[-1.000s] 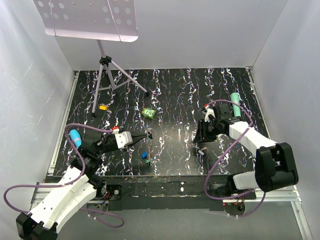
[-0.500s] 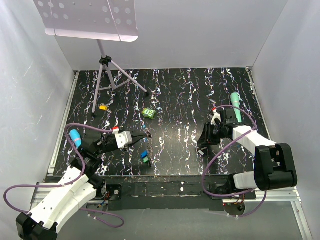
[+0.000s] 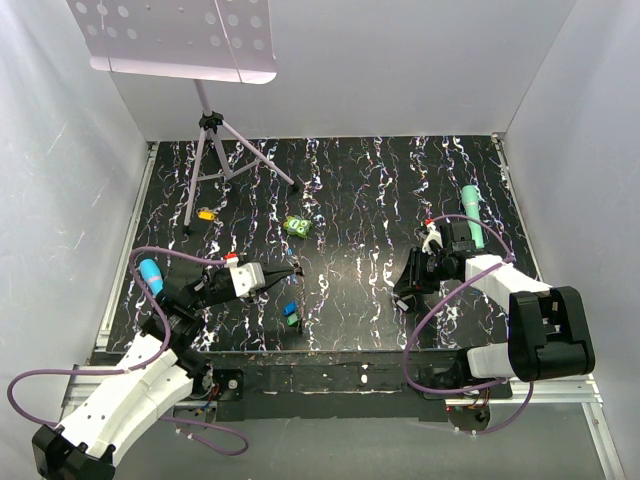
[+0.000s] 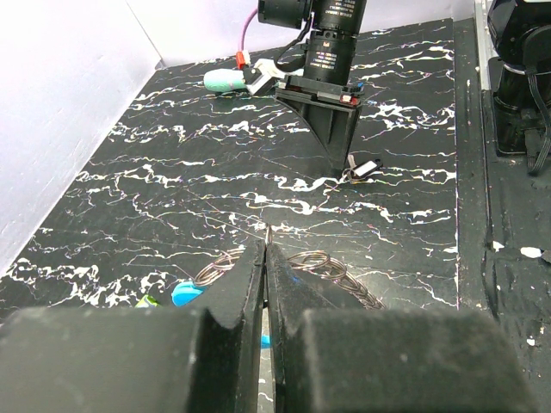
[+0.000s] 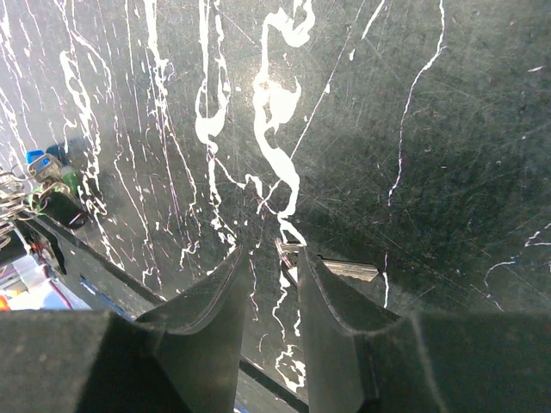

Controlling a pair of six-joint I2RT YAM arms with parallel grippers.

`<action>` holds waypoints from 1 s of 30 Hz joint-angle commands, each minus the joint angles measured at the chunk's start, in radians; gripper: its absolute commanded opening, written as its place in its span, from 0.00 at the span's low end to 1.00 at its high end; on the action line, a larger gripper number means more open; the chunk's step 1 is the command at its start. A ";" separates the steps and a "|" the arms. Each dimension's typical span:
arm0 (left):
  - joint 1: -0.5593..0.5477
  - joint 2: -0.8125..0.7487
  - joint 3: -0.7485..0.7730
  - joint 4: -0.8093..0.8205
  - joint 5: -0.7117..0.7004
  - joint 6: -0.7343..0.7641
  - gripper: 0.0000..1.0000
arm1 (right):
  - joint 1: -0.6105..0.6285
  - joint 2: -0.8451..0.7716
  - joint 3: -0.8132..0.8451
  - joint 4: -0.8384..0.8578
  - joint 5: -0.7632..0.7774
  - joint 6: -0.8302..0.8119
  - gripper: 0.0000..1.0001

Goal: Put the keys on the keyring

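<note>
**Right tool low on the worktop, clutter farther back**

Left tool (image 4: 265, 245) is pressed together on the keyring (image 4: 327, 267), with chain loops showing on either side. Right tool (image 5: 269, 251) is slightly apart, with a key (image 5: 340, 269) flat at its tips. Blue and green tags hang from the keyring. Behind are a green lumpy object (image 3: 296, 226), orange piece (image 3: 206, 213), tripod (image 3: 215, 150) and teal marker (image 3: 470, 215). The black marbled worktop (image 3: 360, 190) is hemmed by white walls on three sides.

Tripod (image 3: 215, 150), green lump (image 3: 296, 226), teal marker (image 3: 470, 204) on table (image 3: 360, 190).

The keyring (image 4: 337, 272) lies partly hidden behind the fingers (image 4: 234, 292).
</note>
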 commanded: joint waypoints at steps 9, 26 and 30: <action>0.006 -0.009 0.020 0.016 -0.013 0.006 0.00 | -0.006 0.020 -0.012 0.016 -0.006 0.022 0.34; 0.006 -0.006 0.018 0.016 -0.014 0.006 0.00 | -0.007 0.022 -0.005 -0.027 -0.029 -0.023 0.33; 0.006 -0.006 0.020 0.017 -0.013 0.007 0.00 | -0.004 0.025 -0.001 -0.042 -0.030 -0.040 0.31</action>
